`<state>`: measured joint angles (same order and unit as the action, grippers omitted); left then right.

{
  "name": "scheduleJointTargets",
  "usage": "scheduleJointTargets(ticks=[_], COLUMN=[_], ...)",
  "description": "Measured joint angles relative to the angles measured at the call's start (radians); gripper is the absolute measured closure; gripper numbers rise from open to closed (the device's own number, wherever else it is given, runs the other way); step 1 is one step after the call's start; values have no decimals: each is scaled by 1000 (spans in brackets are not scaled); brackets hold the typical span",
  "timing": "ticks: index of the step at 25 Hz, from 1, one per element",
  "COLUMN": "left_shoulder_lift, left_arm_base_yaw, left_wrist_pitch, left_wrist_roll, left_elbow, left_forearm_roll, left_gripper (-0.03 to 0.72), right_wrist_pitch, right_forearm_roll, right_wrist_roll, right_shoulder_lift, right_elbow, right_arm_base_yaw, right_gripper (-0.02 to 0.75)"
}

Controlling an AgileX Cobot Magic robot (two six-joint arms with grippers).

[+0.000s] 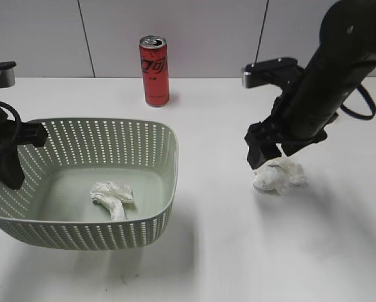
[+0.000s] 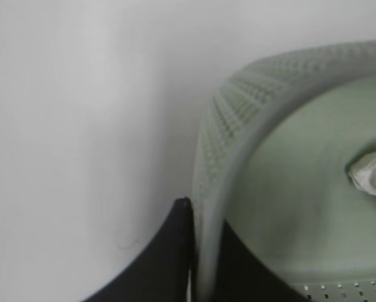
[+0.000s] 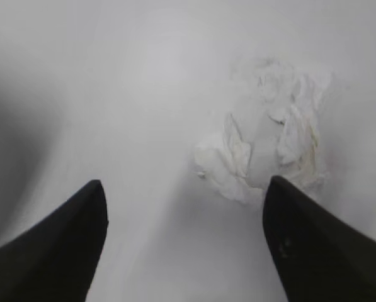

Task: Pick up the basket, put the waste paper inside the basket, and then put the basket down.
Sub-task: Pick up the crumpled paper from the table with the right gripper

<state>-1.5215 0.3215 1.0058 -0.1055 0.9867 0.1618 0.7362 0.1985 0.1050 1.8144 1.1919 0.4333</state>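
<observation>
The left gripper (image 2: 197, 264) is clamped on the left rim of the sage-green basket (image 1: 162, 151), one finger outside the wall and one inside, as seen in the left wrist view. The basket is held at the left of the white counter (image 1: 238, 251), tilted, its left side raised; a shadow is cast beneath it. One crumpled wad of waste paper (image 1: 114, 197) is seen lying on the basket floor, right of centre.

The right gripper (image 1: 264, 154) is spread wide, fingers well apart, positioned over the counter. A second tissue wad (image 1: 279, 175) is seen on the counter right of the basket, well apart from it. In the right wrist view this wad (image 3: 269, 157) lies ahead of the fingertips (image 3: 282, 207), nearer the right-hand one; whether it is touched cannot be told.

A red drink can (image 1: 153, 70) is stood upright at the back of the counter near the wall, behind the basket and apart from it.
</observation>
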Motion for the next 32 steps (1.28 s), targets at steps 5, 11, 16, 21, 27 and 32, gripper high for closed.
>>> scheduleJointTargets(ticks=[5,11,16,21,27,32], left_shoulder_lift=[0,0,0,0,0,0], left_arm_base_yaw=[0,0,0,0,0,0], left_wrist_pitch=[-1,-1,-1,-7,-8,-8], left_wrist_roll=[0,0,0,0,0,0], left_elbow=[0,0,0,0,0,0], left_forearm_roll=[0,0,0,0,0,0], left_gripper=[683,683,683,683,683,683], right_wrist_pitch=[-114,-136,-136,-136,-120,-116], right_forearm_roll=[-54,-60,-60,-60,-60,31], right_wrist_roll=[-47,-73,-79,-84,-80,43], right_shoulder_lift=[124,198,213,214,137,-71], right_elbow=[-29,-29,-29,-29,-31,-19], right_arm_base_yaw=[0,-1,-1,-1,2,54], right_gripper=[160,176,315,617,701,702])
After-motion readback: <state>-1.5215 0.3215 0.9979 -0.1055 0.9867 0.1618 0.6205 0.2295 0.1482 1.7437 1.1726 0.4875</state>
